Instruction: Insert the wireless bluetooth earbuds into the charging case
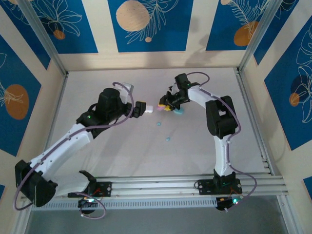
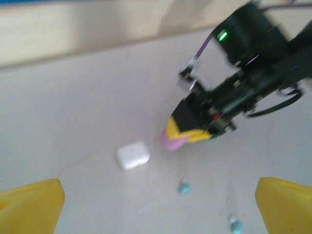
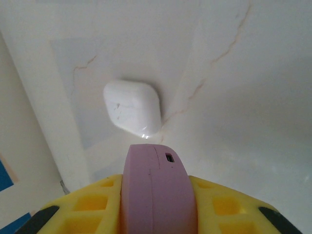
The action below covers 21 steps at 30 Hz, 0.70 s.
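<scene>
Earbuds (image 2: 184, 187) tiny and blurred, pink case (image 3: 156, 195) half hidden, pinched in right jaws, left jaws spread

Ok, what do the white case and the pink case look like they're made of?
The white case looks like hard glossy plastic: a bright glint sits on its rounded lower edge. The pink case is probably plastic too, more matte, with a moulded seam and a small port.

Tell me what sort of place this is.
Likely a robot lab work cell: left arm and right arm bolted to an aluminium rail, a white table, blue-patterned panels on metal framing around it.
</scene>
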Each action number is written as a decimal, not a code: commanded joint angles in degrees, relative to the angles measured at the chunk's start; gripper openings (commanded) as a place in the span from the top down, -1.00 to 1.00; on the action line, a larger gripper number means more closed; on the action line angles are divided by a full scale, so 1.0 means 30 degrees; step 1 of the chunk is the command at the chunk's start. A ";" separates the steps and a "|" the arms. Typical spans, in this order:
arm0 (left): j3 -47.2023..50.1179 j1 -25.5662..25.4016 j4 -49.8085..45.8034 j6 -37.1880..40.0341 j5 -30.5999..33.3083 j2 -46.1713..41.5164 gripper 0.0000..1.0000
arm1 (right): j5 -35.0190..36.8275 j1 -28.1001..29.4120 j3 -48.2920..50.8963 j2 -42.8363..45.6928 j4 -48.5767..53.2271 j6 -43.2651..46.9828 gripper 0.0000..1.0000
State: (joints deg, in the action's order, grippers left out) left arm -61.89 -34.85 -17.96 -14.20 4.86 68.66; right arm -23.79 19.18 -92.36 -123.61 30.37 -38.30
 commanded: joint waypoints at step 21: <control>0.1377 0.0466 0.2014 -0.1566 -0.0921 -0.2072 -1.00 | 0.2129 0.0199 -0.1624 -0.0670 0.3487 0.2936 0.01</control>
State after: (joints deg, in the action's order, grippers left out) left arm -59.35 -33.95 -16.56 -18.79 4.45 62.48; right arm -19.88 19.51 -96.33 -128.79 36.56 -32.88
